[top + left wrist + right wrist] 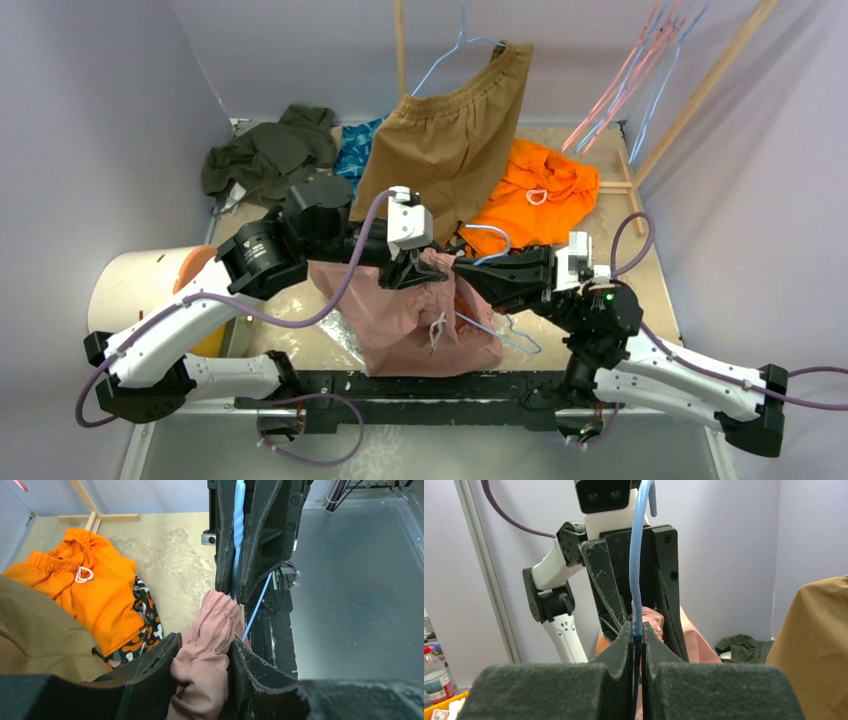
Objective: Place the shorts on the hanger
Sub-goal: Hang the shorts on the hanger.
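The dusty-pink shorts hang bunched over the near middle of the table. My left gripper is shut on their gathered waistband, and the fabric fills the gap between both fingers. Facing it from the right, my right gripper is shut on the thin light-blue hanger, whose wire rises straight out of the closed pads. The hanger's wire also runs down past the shorts' right side. In the left wrist view the right gripper's tips nearly touch the waistband.
Large tan-brown shorts hang at the back centre. An orange garment, a patterned cloth, an olive garment and a blue cloth lie behind. Pink hangers hang on a wooden rack. A white drum stands at the left.
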